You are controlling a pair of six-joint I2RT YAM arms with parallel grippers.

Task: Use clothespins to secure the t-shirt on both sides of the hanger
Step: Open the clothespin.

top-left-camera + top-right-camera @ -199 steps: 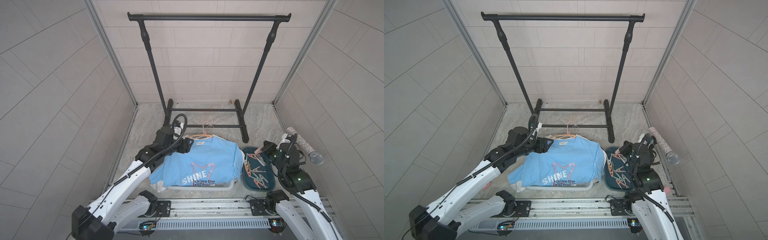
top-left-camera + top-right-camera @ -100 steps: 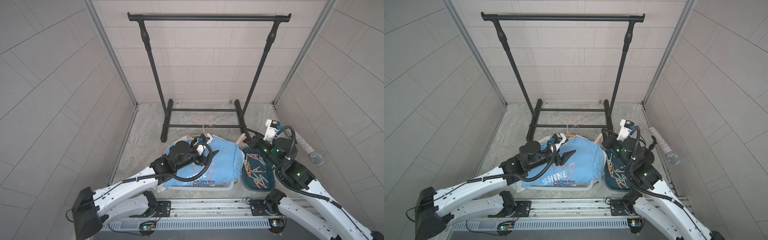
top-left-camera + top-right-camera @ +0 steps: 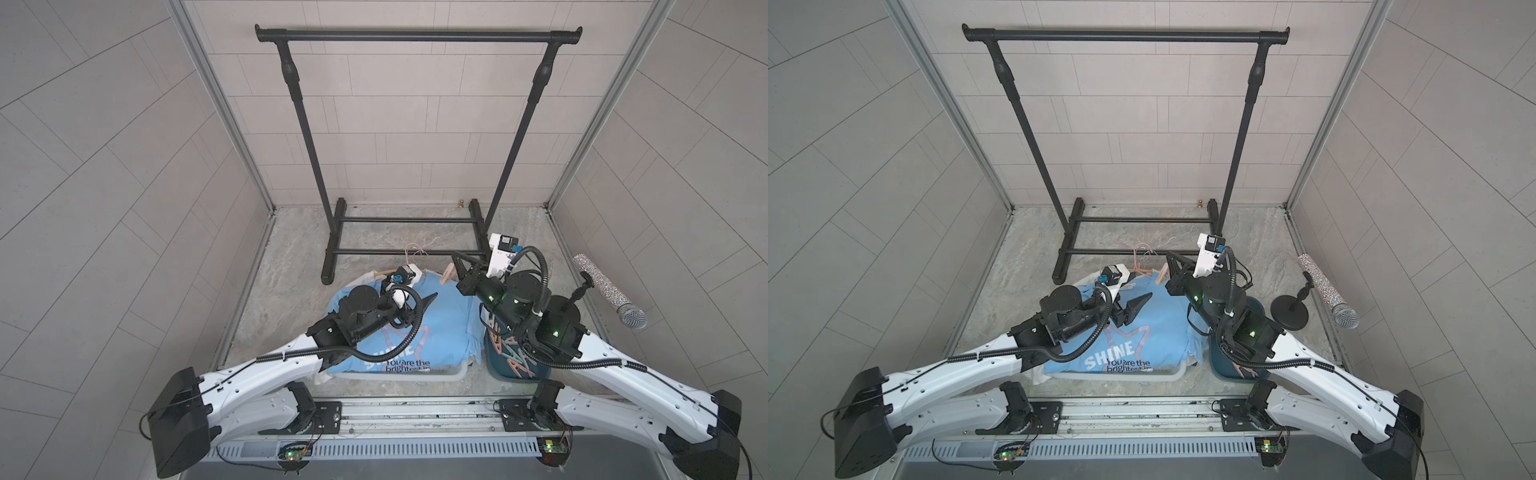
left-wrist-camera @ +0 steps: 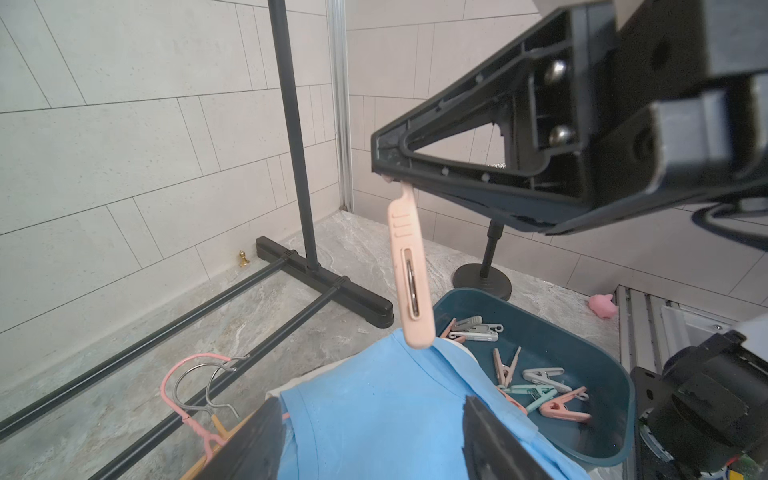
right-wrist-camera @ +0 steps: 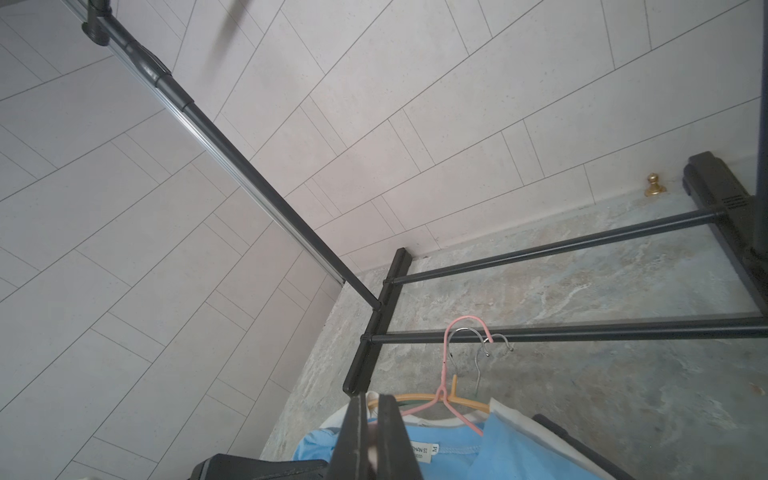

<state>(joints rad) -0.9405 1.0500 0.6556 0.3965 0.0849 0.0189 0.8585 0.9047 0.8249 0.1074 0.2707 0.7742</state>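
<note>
The light blue t-shirt lies flat, with hanger hooks sticking out past its collar. My right gripper is shut on the top end of a peach clothespin. The clothespin hangs down, and its lower end is in the air above the shirt's right shoulder. My left gripper stands open just above the shirt's upper middle, nothing between its fingers. Several more clothespins lie in a dark teal tray to the shirt's right.
A black garment rack stands behind, its floor bars close to the hanger hooks. A white basket lies under the shirt. A glittery microphone on a round-based stand stands at the right, with a small pink toy beyond the tray.
My right gripper has come up from the tray with the peach clothespin to the shirt's right shoulder. My left gripper has swung from the shirt's left collar side to over its middle.
</note>
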